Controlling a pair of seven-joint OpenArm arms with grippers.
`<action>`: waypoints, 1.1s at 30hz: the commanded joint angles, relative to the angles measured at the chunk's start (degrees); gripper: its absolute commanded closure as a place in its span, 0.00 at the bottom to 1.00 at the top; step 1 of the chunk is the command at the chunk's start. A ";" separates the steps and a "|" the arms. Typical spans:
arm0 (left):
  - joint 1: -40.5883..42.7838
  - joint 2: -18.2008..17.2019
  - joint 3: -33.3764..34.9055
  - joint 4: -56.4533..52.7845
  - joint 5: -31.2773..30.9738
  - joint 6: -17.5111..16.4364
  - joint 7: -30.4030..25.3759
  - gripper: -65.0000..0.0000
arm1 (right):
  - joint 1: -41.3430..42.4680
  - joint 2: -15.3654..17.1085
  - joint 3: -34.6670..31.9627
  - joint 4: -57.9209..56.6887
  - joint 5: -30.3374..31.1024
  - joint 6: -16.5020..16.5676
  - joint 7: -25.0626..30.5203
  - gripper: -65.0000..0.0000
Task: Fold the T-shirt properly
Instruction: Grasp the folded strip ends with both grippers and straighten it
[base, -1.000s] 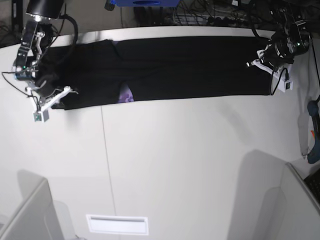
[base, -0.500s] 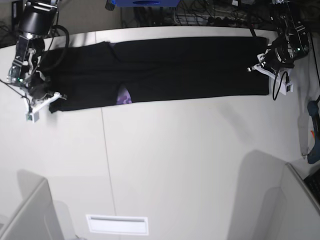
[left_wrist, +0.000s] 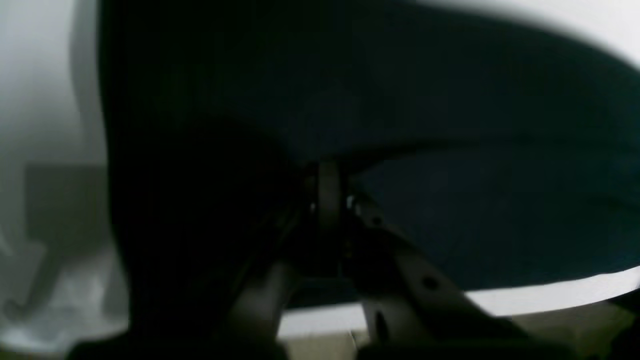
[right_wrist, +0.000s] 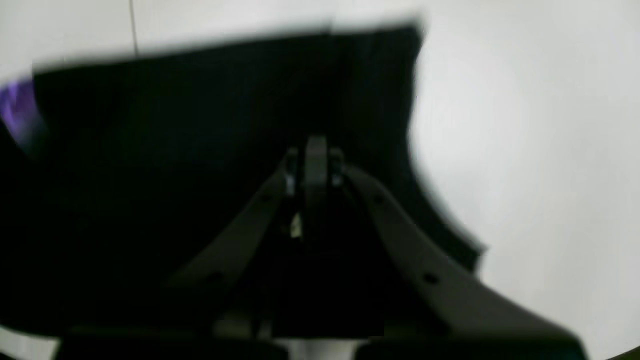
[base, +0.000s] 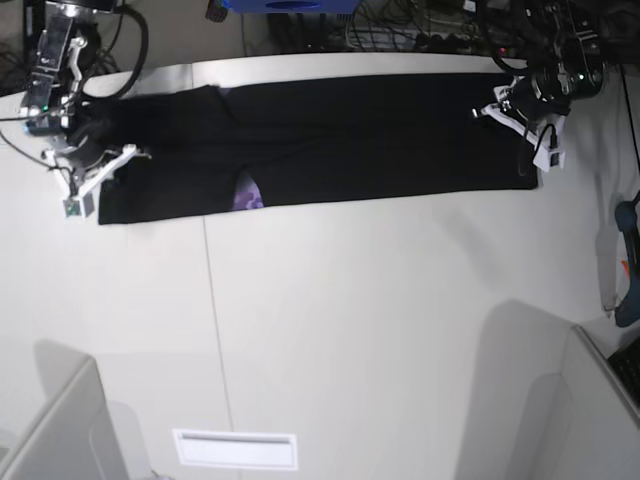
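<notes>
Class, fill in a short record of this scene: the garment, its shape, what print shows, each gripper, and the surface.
garment: black cloth T-shirt
shape: folded into a long band lying across the far part of the white table
print: a small purple patch shows at the near edge
left gripper: shut and empty, above the T-shirt at one end
right gripper: shut and empty, above the T-shirt at the opposite end
</notes>
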 joint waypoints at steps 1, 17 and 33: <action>-0.17 -0.99 -0.73 0.27 -0.39 -0.20 -0.97 1.00 | 0.25 0.78 0.20 0.47 0.65 -0.12 1.75 1.00; -11.60 -0.99 -0.20 -11.95 -0.39 -0.20 -0.62 1.00 | 7.54 0.34 0.29 -17.46 0.47 -0.21 5.18 1.00; -5.88 1.48 -13.12 4.41 -8.92 -0.55 -0.71 1.00 | 2.53 -1.94 0.38 2.23 1.00 -0.12 4.91 1.00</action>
